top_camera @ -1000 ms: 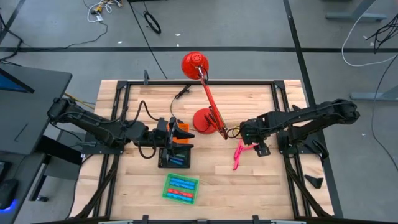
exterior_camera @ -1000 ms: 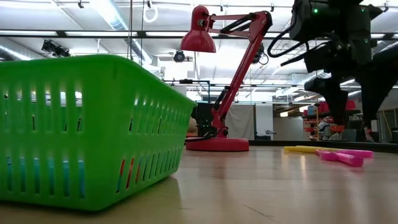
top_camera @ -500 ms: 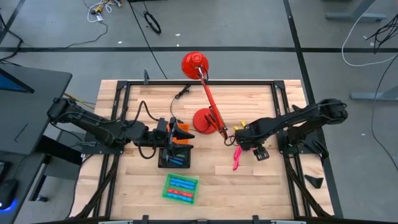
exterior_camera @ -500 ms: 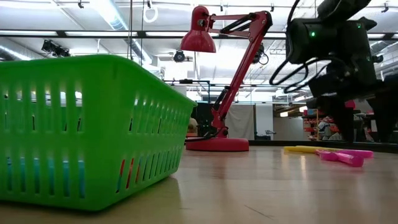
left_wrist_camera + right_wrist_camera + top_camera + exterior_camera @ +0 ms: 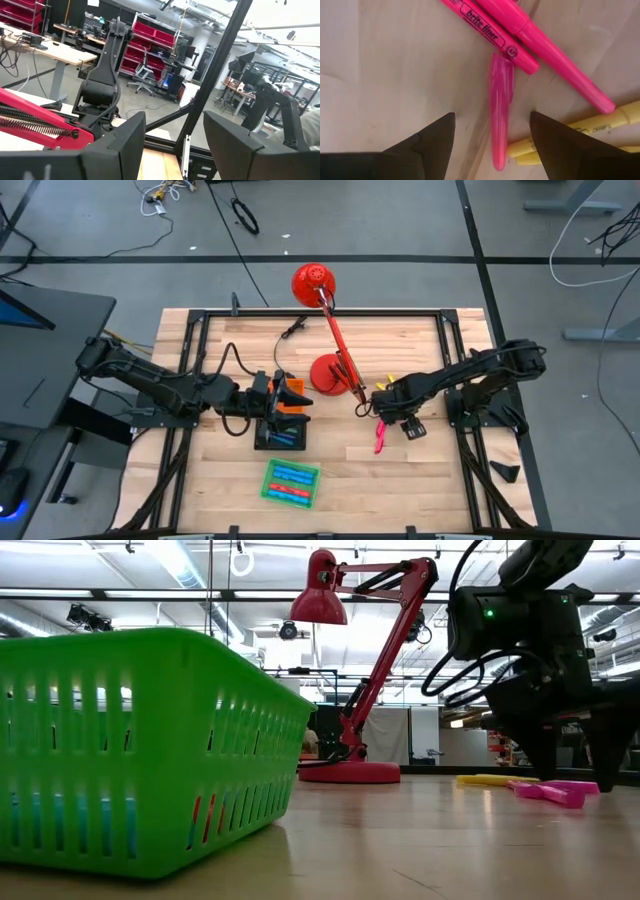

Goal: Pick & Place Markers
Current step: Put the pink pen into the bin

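Several markers lie flat on the wooden table right of centre: pink ones [image 5: 540, 42], a short pink one [image 5: 500, 107] and yellow ones [image 5: 580, 132]. The low view shows the pink markers [image 5: 548, 791] and yellow markers [image 5: 490, 779] too. My right gripper [image 5: 491, 116] hangs open just above them, pointing down, with one finger on either side of the short pink one and touching nothing. In the high view my right gripper [image 5: 386, 413] hides most of the markers [image 5: 379, 441]. My left gripper [image 5: 297, 395] waits open and raised over the small trays left of centre.
A red desk lamp [image 5: 329, 370] stands just left of the markers, its arm slanting to the far side. A black tray [image 5: 278, 437] with blue markers and an orange tray [image 5: 292, 406] sit under the left gripper. A green tray [image 5: 291, 483] with blue and red markers is near the front.
My right gripper has come almost straight down toward the pink markers. Its fingers have stayed open. The markers have not moved.
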